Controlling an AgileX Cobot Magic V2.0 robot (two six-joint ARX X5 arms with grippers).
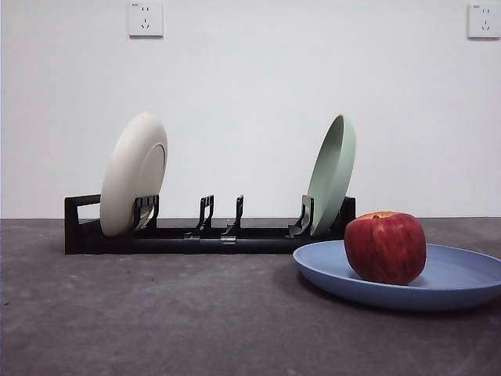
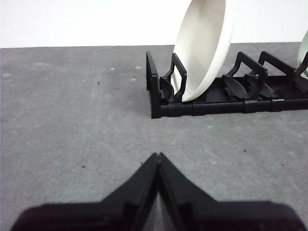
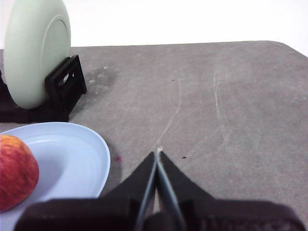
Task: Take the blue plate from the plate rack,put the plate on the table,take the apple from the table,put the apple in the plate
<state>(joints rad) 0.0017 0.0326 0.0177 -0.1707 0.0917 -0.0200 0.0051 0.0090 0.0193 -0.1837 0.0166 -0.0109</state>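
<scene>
The round red apple (image 1: 385,247) sits in the matte blue shallow plate (image 1: 454,278) beside the long black plate rack (image 1: 207,235), so both grippers' jaws rest closed, empty, task apparently complete.

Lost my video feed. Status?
Both claws shut, empty, clear. Round red apple sits in matte blue plate on table. Nothing in the way.
</scene>
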